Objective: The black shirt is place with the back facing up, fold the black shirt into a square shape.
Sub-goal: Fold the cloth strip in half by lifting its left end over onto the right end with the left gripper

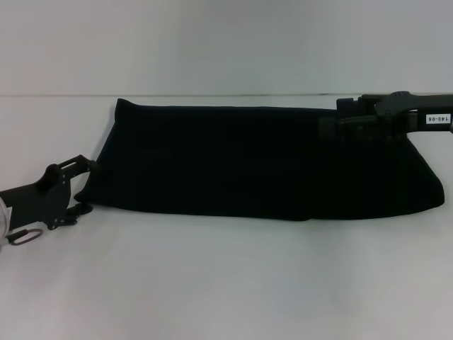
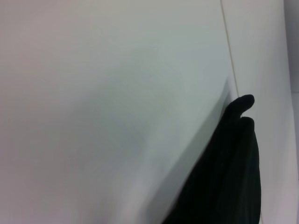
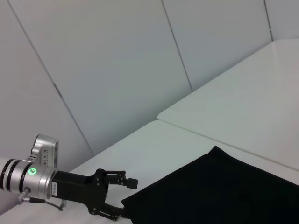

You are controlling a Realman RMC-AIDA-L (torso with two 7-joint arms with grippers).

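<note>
The white bench [image 1: 226,283] spreads wide and bare in front of the black shirt [image 1: 262,159], which lies across its far half as a long folded band, its far edge near the seam where the bench meets another white table. The left claw [image 1: 86,185] sits at the band's left end with its fingers apart around the near corner. The right claw [image 1: 333,119] hangs over the far right edge; its fingers stand apart.
</note>
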